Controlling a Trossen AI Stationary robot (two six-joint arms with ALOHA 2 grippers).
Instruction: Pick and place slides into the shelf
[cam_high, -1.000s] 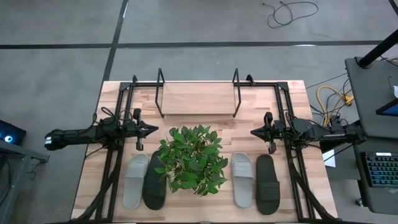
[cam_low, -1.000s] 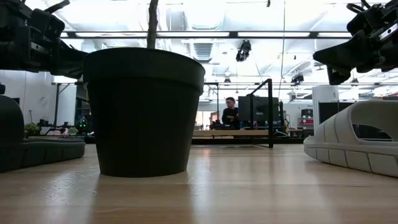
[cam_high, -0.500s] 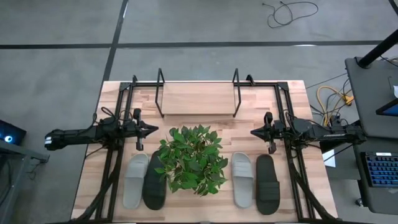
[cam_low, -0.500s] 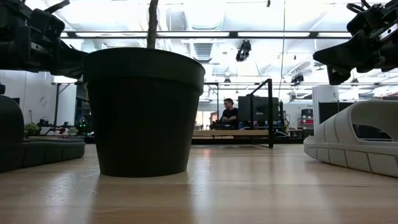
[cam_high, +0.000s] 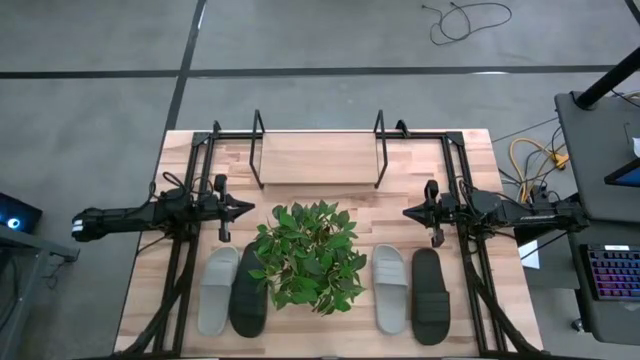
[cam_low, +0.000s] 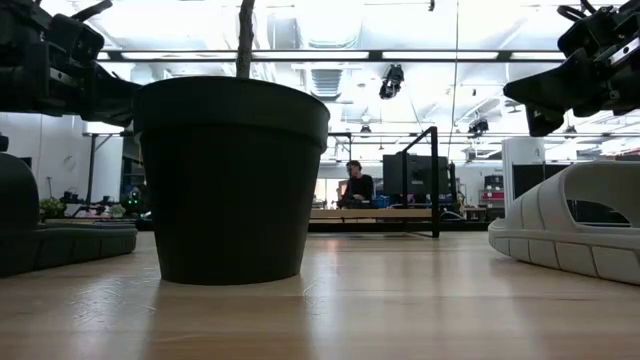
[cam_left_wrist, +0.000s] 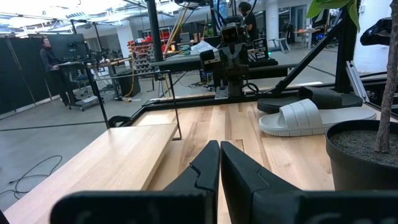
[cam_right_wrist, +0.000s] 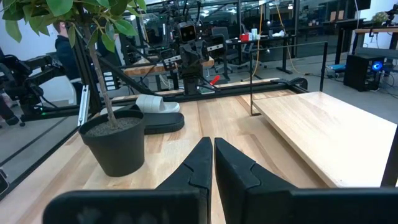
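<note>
On the wooden table (cam_high: 330, 160), seen from above, the nearest things were the four slides along the near edge. At about 8 o'clock from the potted plant (cam_high: 308, 256) lay a light grey slide (cam_high: 217, 290) with a black slide (cam_high: 248, 293) touching its right side; this black one was partly under the leaves. At about 4 o'clock from the plant lay the second light grey slide (cam_high: 390, 288), and just beside it, more to the right, the second black slide (cam_high: 431, 295). The grey ones pointed toward the far edge, the black ones toward the near edge.

Farther in, the two arms reached inward from the sides, well above the slides. The left gripper (cam_high: 246, 208) was at 10 o'clock from the plant, its fingers (cam_left_wrist: 200, 167) pressed together on nothing. The right gripper (cam_high: 409, 212) was at 2 o'clock from the plant, its fingers (cam_right_wrist: 199, 160) also pressed together and holding nothing.

Farthest, at 12 o'clock from the plant, stood the shelf (cam_high: 319, 150) near the far edge, its two upright black loops on both ends, with no slide on it.

In the low view a person (cam_low: 356, 185) was in the room behind the table.
</note>
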